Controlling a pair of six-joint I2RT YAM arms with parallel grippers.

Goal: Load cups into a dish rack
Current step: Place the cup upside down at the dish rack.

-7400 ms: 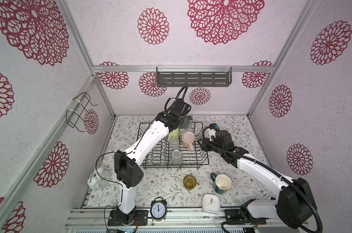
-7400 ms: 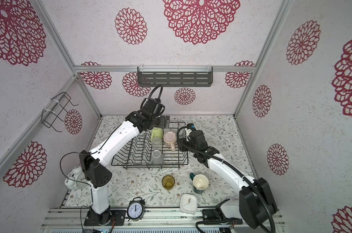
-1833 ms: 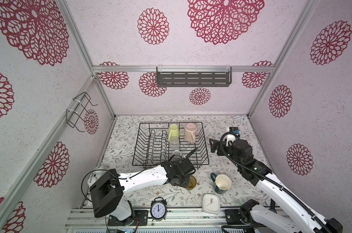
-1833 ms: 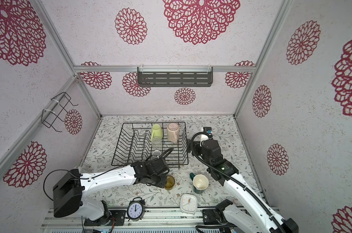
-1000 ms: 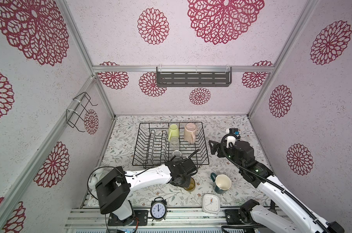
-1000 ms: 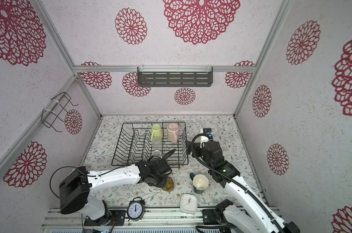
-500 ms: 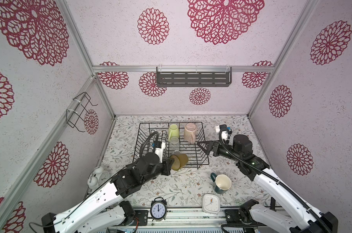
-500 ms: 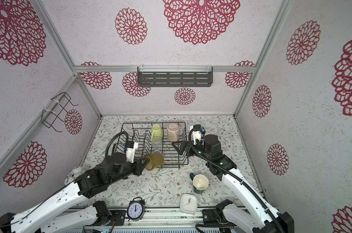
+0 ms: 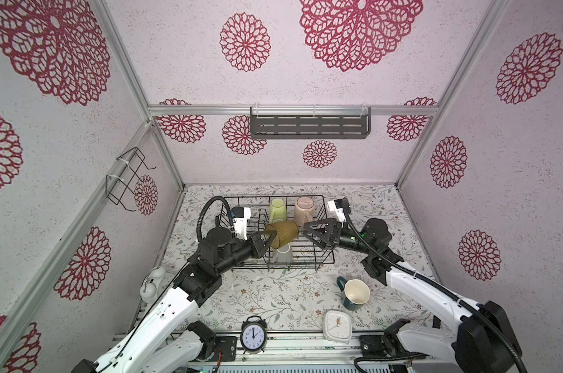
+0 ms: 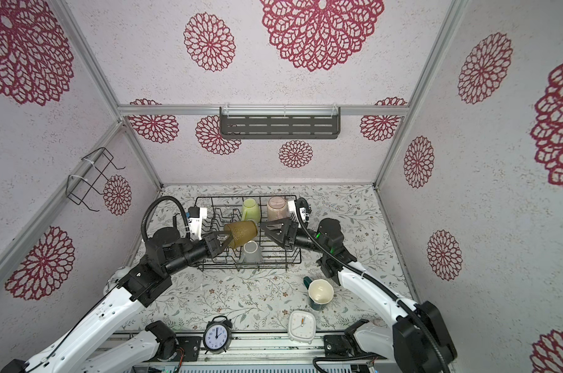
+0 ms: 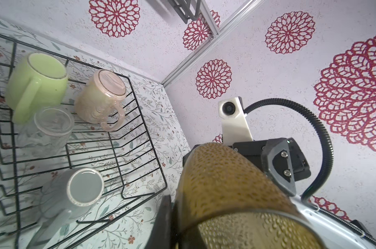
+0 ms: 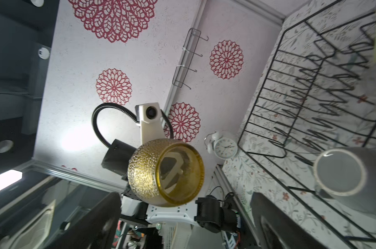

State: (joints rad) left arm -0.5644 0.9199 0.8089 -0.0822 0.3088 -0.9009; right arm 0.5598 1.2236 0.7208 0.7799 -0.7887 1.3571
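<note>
My left gripper point(image 9: 268, 239) is shut on the rim of the amber glass tumbler point(image 9: 281, 233), one finger inside and one outside. The tumbler point(image 12: 165, 172) lies on its side in the air above the black wire dish rack point(image 9: 333, 258). My right gripper point(image 9: 306, 231) is open and faces the tumbler's base from the right, close to it but apart. A yellow-green mug point(image 9: 277, 210), a pink mug point(image 9: 304, 208), a grey mug point(image 9: 283, 253) and a clear glass point(image 11: 51, 127) stand upside down in the rack. A dark teal mug point(image 9: 354, 292) stands on the table.
A black alarm clock point(image 9: 252, 336) and a white square clock point(image 9: 338, 324) stand at the table's front edge. A white bell clock point(image 9: 151, 284) is at the left wall. A wire wall holder point(image 9: 128, 177) and a dark slotted shelf point(image 9: 309, 126) hang on the walls.
My left gripper has lifted the amber tumbler off the table and carried it up over the rack, turned on its side. My right gripper has swung left toward it, still open.
</note>
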